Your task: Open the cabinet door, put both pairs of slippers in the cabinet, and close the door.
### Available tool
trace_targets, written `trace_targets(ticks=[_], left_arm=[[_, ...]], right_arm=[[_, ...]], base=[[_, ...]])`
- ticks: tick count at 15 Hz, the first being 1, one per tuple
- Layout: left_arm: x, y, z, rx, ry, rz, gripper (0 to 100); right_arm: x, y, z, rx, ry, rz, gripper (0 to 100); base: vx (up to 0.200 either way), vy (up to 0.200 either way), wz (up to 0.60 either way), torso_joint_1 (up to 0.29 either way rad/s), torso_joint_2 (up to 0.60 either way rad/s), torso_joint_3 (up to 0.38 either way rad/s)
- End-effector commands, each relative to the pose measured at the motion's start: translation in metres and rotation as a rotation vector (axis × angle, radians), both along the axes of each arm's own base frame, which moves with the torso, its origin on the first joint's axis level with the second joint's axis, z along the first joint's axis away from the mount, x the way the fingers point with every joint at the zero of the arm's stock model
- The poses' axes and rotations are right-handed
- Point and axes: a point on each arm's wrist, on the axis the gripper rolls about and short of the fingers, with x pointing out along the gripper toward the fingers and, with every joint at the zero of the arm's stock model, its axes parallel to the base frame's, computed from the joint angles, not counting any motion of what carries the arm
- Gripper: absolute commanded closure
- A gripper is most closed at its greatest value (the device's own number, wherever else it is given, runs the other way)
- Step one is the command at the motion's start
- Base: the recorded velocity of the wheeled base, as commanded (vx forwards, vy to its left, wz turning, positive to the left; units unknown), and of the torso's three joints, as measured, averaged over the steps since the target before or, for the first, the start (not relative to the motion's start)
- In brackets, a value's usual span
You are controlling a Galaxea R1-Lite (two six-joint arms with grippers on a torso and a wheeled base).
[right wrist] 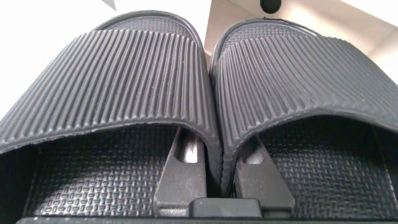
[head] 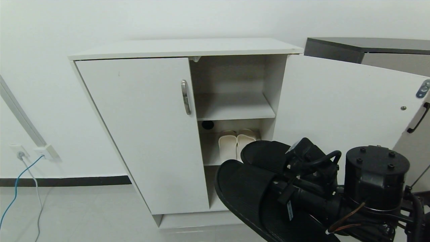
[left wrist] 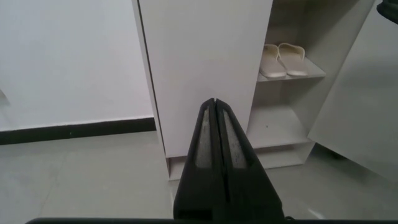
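Note:
The white cabinet [head: 134, 134] has its left door closed and its right door [head: 336, 107] swung wide open. A pair of white slippers [head: 237, 143] lies side by side on the middle shelf, toes inward; the left wrist view shows the white slippers [left wrist: 284, 60] too. My right gripper [right wrist: 219, 165] is shut on the pair of black ribbed slippers [right wrist: 205, 81], pinching their inner edges together. The black slippers [head: 248, 188] hang in front of the open compartment, below the middle shelf's level. My left gripper [left wrist: 214, 109] is shut on nothing, low before the closed left door.
The top shelf [head: 235, 106] and the bottom compartment [left wrist: 280, 127] hold nothing. A wall socket with cables [head: 20, 154] is at the left. A dark-topped unit [head: 369, 50] and a panel with a black handle [head: 418, 117] stand behind the open door.

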Motion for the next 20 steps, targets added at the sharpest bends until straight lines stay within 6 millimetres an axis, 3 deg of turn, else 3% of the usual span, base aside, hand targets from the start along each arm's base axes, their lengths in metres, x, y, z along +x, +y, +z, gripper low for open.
trace_targets(ticks=[1, 10, 15, 20], left_arm=[[0.0000, 0.0000, -0.0001, 0.000, 0.001, -0.001, 100], [0.0000, 0.0000, -0.0001, -0.005, 0.001, 0.001, 100], [0.0000, 0.0001, -0.0001, -0.006, 0.001, 0.005, 100], [0.0001, 0.0004, 0.0001, -0.019, 0.000, 0.019, 100]], right_arm=[[0.0000, 0.0001, -0.0003, -0.001, 0.000, 0.000, 100], [-0.0002, -0.0002, -0.0010, -0.003, 0.002, 0.000, 100], [-0.0005, -0.0005, -0.0018, -0.007, 0.003, 0.000, 100], [-0.0004, -0.0004, -0.0022, -0.008, 0.004, 0.000, 100]], base=[[0.000, 0.000, 0.00, 0.000, 0.00, 0.000], [0.000, 0.000, 0.00, 0.000, 0.07, 0.036], [0.000, 0.200, 0.00, 0.000, 0.01, 0.010], [0.000, 0.000, 0.00, 0.000, 0.00, 0.000]])
